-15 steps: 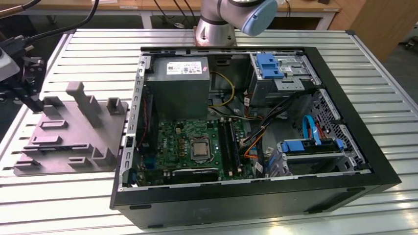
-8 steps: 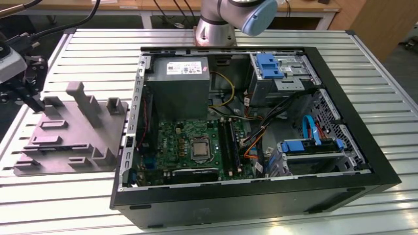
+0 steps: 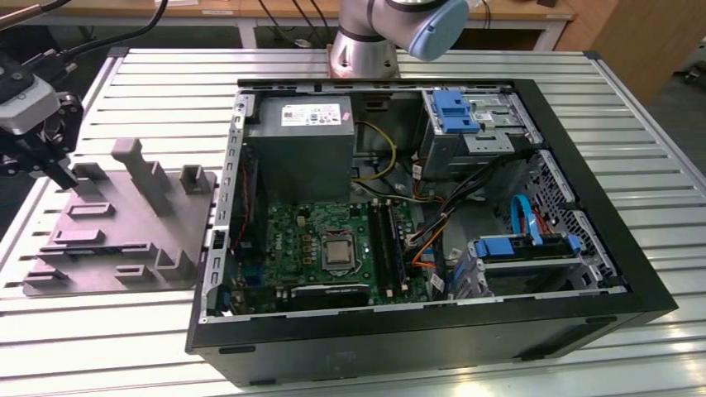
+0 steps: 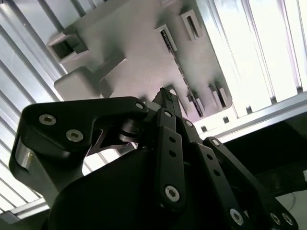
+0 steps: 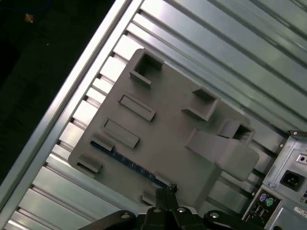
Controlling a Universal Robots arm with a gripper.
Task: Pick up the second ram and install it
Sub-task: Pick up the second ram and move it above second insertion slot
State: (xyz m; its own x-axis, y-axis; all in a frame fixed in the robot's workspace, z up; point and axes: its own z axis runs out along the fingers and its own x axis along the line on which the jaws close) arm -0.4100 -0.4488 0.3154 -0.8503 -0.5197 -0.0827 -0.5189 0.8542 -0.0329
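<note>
Pick step, by my read. The end effector [image 3: 55,169] hovers over the grey holder [image 3: 121,248] on the tabletop [image 3: 441,66], fingers together with nothing between them. The second ram [image 5: 127,162] sits edge-up in a holder slot, just below and ahead of the tips. A grasp calls for the fingers parted and squared across the stick's thin edge — the open PC case [image 3: 596,273] lies well off to one side.

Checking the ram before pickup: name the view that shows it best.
First wrist view: the ram shows as a long blue edge in the holder's slot. Second wrist view catches dark bits of it beyond the tool; exterior view, at most a faint line.
</note>
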